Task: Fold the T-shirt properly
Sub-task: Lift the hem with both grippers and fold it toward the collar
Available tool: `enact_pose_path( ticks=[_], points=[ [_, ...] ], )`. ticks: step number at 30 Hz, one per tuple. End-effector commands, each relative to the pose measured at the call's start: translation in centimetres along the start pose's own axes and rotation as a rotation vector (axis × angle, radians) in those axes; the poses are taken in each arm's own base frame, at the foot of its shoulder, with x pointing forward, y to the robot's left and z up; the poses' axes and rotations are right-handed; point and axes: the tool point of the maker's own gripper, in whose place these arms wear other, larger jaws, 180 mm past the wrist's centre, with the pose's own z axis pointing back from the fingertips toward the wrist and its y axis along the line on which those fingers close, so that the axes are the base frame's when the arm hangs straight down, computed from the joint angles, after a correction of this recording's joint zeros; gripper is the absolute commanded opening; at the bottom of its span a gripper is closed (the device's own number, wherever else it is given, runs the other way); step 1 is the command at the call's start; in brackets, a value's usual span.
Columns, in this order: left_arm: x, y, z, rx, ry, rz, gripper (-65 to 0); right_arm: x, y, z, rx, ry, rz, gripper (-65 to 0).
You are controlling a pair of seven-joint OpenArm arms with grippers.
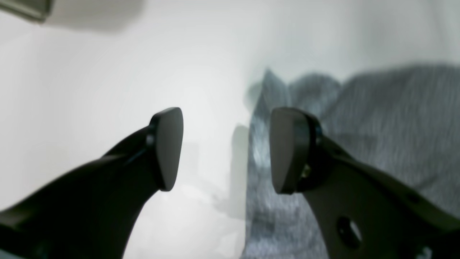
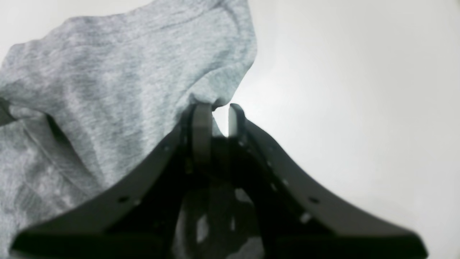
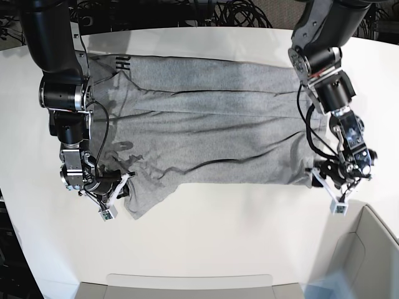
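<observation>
Clearly the T-shirt (image 3: pixel 206 124) is soft, light cloth — it lies spread across the white table (image 3: pixel 218 249), mostly flat but rumpled, with long creases across its body and a loose flap hanging toward seven o'clock. Black lettering peeks out at its eleven o'clock corner.

The right gripper (image 2: pixel 215 108), at the shirt's eight o'clock edge in the base view, has its jaws nearly together with a bunched fold of grey fabric caught at the tips; it looks pinched, though a thin gap shows beside the cloth. The left gripper (image 1: pixel 226 149), at four o'clock, stands spread wide with nothing between its pads, just over the shirt's edge.

Such limp cloth will likely sag and drag when lifted — best taken at hems or corners, both sides together, with a firm pinch.
</observation>
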Motion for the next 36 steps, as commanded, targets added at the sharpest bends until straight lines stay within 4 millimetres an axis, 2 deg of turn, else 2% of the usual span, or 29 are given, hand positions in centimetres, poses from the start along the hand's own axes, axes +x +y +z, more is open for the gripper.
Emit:
enact_pose_path(
  ticks=[1, 4, 11, 18, 21, 23, 27, 30, 33, 36],
  points=[
    [1.7, 0.4, 0.4, 0.003, -0.039, 0.0, -27.0, -3.3, 0.1, 0.1, 0.004, 0.146, 0.038, -56.9],
    [1.6, 0.0, 0.0, -0.012, -0.028, 0.003, -27.0, -3.4, 0.1, 0.0, 0.004, 0.147, 0.037, -56.9],
    [1.1, -2.4, -1.7, -0.066, -0.013, -0.052, -27.0, -3.5, 0.1, 0.0, 0.003, 0.148, 0.036, -56.9],
    [-0.7, -4.4, -3.6, -0.133, 0.011, -0.038, -27.6, -3.9, 0.3, 0.0, 0.006, 0.155, 0.033, -58.1],
    [-1.1, -4.8, -4.2, -0.152, 0.0, -0.027, -33.7, -3.6, 0.2, 0.0, 0.006, 0.147, 0.029, -64.7],
    [-1.0, -4.8, -4.3, -0.154, -0.013, -0.016, -42.8, -3.1, 0.1, 0.1, 0.003, 0.138, 0.031, -65.0],
    [-0.5, -3.8, -4.0, -0.14, -0.025, -0.011, -63.9, 0.0, -1.3, 0.5, -0.068, 0.066, 0.046, -65.0],
    [1.1, -2.9, -3.6, -0.124, -0.054, -0.013, -65.0, 2.5, -2.4, 1.0, -0.147, 0.004, 0.049, -65.0],
    [1.5, -2.6, -3.4, -0.119, -0.063, -0.008, -65.0, 4.8, -1.5, 1.1, -0.143, -0.048, 0.068, -65.0],
    [3.0, -0.3, -1.8, -0.068, -0.131, 0.048, -65.0, 6.6, -0.9, 1.3, -0.142, -0.089, 0.081, -65.0]
  ],
)
